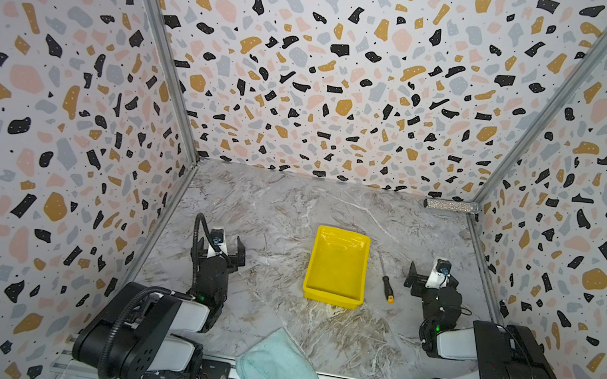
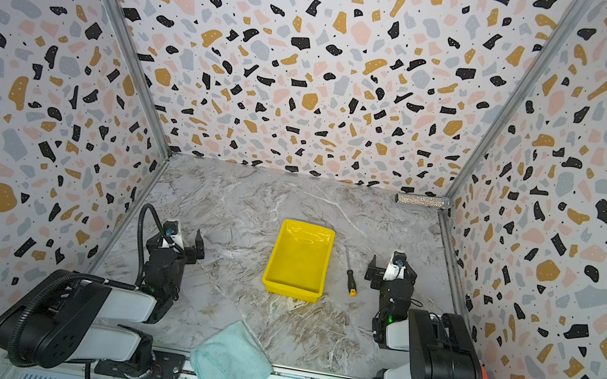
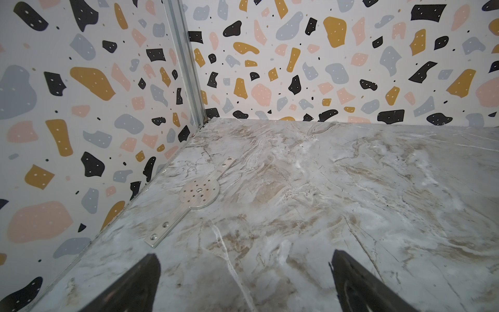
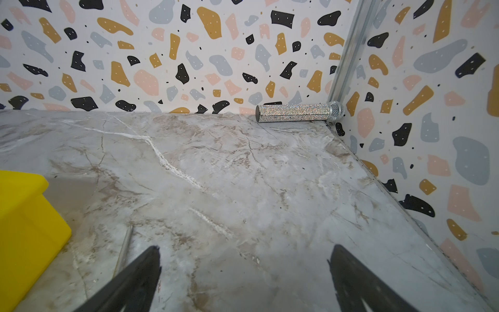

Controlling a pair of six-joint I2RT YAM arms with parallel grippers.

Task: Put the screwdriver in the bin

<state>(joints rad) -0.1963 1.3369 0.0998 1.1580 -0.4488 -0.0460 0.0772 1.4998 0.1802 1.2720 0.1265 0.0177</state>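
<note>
Bare table (image 1: 405, 250) between screwdriver (image 1: 387, 284) and wide-open right gripper (image 4: 245, 248), bin (image 1: 339, 266) wall just beside the screwdriver's other side

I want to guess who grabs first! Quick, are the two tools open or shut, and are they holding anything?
Left tool: open, holding nothing.
Right tool: open, holding nothing.

- The left gripper (image 3: 244, 254) is seen with its two dark fingers (image 3: 135, 286) spread wide apart over the marble tabletop (image 3: 337, 189).
- A flat perforated metal plate (image 3: 198, 193) is laid on the tabletop beside the patterned wall (image 3: 67, 108).
- The walls are joined by an aluminium post (image 3: 186, 62).
</note>
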